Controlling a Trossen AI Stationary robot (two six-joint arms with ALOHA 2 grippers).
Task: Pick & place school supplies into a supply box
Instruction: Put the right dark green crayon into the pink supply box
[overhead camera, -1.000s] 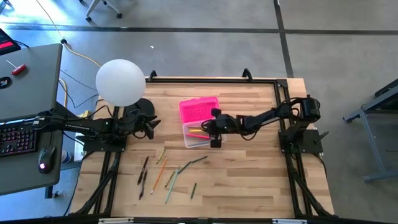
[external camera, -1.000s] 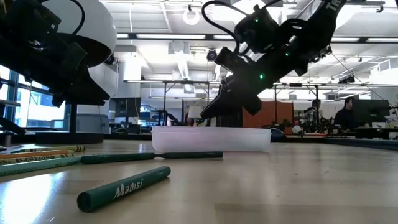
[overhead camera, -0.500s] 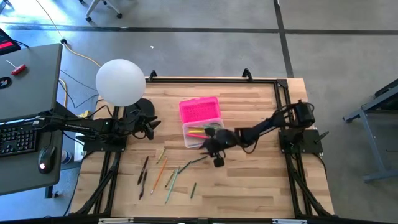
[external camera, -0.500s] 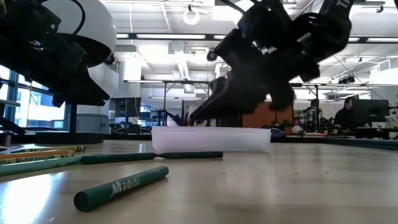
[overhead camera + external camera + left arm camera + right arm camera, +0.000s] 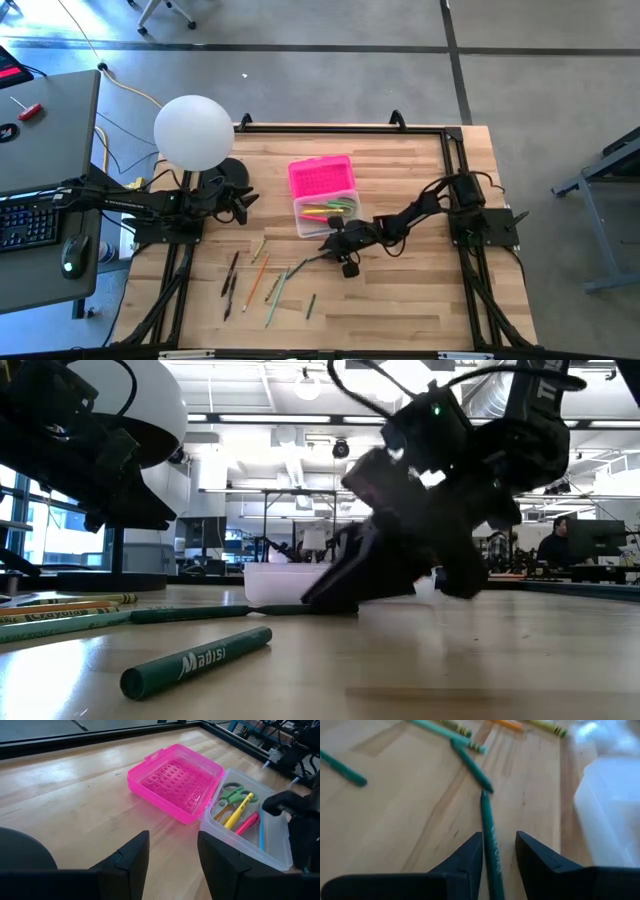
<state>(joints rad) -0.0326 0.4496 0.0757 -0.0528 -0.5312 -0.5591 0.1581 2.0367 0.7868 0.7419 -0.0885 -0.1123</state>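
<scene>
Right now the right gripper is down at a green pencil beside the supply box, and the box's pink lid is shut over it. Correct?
Not quite. The pink lid lies open beside the supply box, as the left wrist view shows. The rest holds: the right gripper is down, straddling a green pencil next to the box.

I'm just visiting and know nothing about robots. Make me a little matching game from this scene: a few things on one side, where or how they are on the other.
Things:
1. pink lid
2. scissors
3. green pencil
4. left end effector

Places or states:
A. between the right end effector's open fingers, on the table
B. open, waiting at the table's left edge
C. lying open beside the clear box
D. inside the clear box

Pairs: 1-C, 2-D, 3-A, 4-B
</scene>
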